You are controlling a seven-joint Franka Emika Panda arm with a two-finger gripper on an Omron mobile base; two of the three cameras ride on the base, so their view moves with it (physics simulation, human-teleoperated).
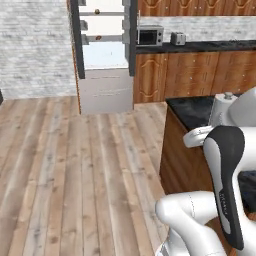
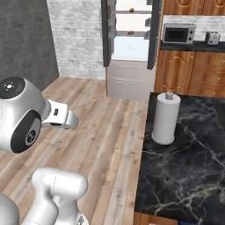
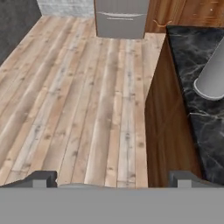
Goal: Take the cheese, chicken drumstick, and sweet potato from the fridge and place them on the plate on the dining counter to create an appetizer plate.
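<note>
Your gripper (image 3: 112,178) hangs with its two dark fingertips (image 3: 41,178) set far apart at either side of the hand view, nothing between them but wooden floor (image 3: 78,109) below. You are looking down along the near end of the dining counter (image 3: 205,127), whose black marble top with pale veins runs up the right side above its wooden base; a white paper towel roll (image 2: 165,117) stands upright on that top near the counter's left edge. The fridge (image 2: 130,48) stands well apart from you at the far end of the floor, its dark grey doors swung open to either side and the pale interior showing. On its grey shelves you can make out two small items, one pale golden-brown speck on the upper shelf (image 1: 97,10) and one reddish one on the shelf beneath (image 1: 98,37); they are too small to tell which food is which. To the right of the fridge, a microwave (image 2: 178,33) and a toaster (image 2: 212,38) sit on the dark counter of the wooden wall cabinets.
</note>
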